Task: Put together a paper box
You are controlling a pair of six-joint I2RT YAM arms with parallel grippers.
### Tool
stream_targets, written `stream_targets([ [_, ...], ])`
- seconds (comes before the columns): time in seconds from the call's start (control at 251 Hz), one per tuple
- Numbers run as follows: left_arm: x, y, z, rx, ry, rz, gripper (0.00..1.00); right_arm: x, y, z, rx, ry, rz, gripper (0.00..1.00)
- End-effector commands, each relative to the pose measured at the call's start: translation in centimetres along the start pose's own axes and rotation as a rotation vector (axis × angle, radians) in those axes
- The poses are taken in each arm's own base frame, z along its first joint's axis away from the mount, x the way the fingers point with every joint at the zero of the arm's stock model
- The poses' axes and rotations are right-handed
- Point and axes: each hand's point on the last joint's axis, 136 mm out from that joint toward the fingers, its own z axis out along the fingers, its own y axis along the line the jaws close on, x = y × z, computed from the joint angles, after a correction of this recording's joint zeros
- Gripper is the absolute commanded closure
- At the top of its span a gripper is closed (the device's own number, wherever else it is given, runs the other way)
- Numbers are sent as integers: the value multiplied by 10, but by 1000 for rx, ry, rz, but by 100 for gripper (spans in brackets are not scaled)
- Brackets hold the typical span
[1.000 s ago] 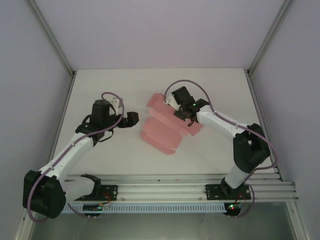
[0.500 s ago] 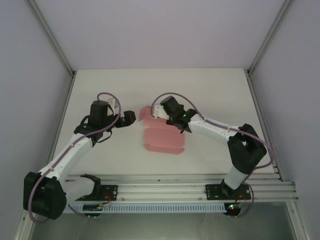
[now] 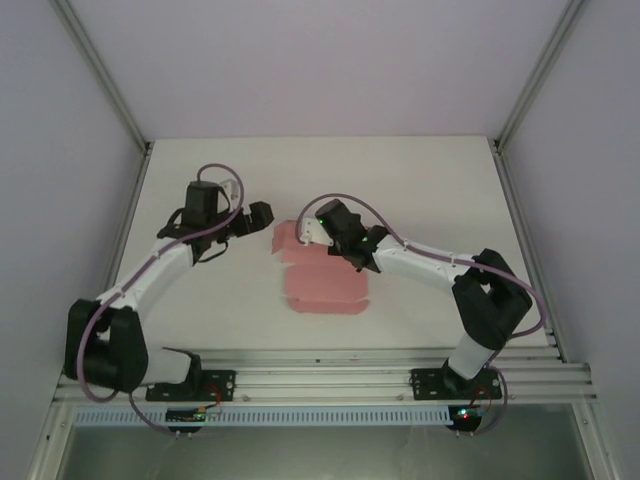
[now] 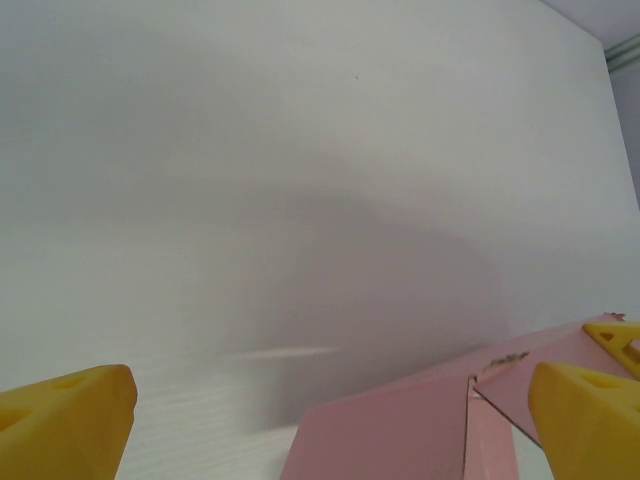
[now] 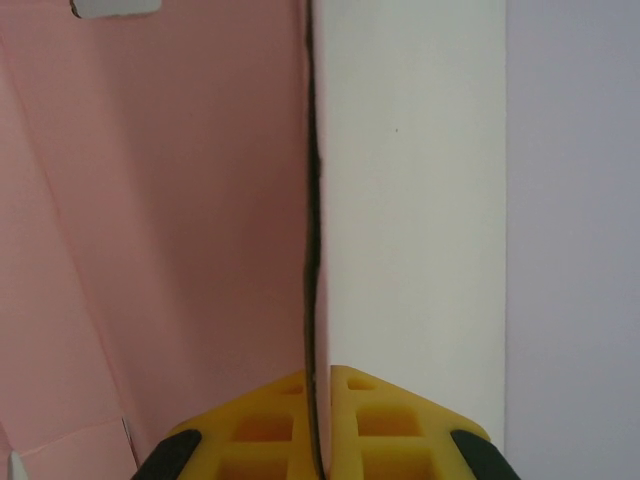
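The paper box (image 3: pixel 325 280) is a partly folded pale pink card sheet with flaps, lying mid-table. My right gripper (image 3: pixel 318 222) sits over its far edge, shut on an upright flap; in the right wrist view the thin card edge (image 5: pixel 312 250) runs straight into the closed yellow fingers (image 5: pixel 280 425). My left gripper (image 3: pixel 262 214) hovers just left of the sheet's far left corner, open. In the left wrist view its yellow fingertips (image 4: pixel 65 415) stand wide apart, with a pink corner of the paper box (image 4: pixel 400 430) low between them.
The white table (image 3: pixel 200 300) is bounded by metal frame posts (image 3: pixel 110 90) at left and right and a rail (image 3: pixel 320 365) along the near edge. Pale walls enclose the back.
My right gripper has dragged the sheet leftward and turned it, keeping its hold on the same far edge. My left arm has swung farther back, gripper nearer the sheet's corner.
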Motion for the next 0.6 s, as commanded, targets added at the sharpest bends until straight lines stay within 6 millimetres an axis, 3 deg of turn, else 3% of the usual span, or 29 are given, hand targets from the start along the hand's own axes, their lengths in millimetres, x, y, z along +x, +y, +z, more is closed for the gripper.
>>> stream_targets([
  [0.0, -5, -18, 10, 86, 37, 56, 0, -6, 0, -5, -10, -29, 25, 98],
  [0.239, 23, -23, 38, 135, 157, 103, 1, -5, 0, -3, -19, -26, 46, 98],
  [0.595, 46, -32, 45, 190, 206, 166, 0, -3, 0, 1, -42, -19, 99, 98],
])
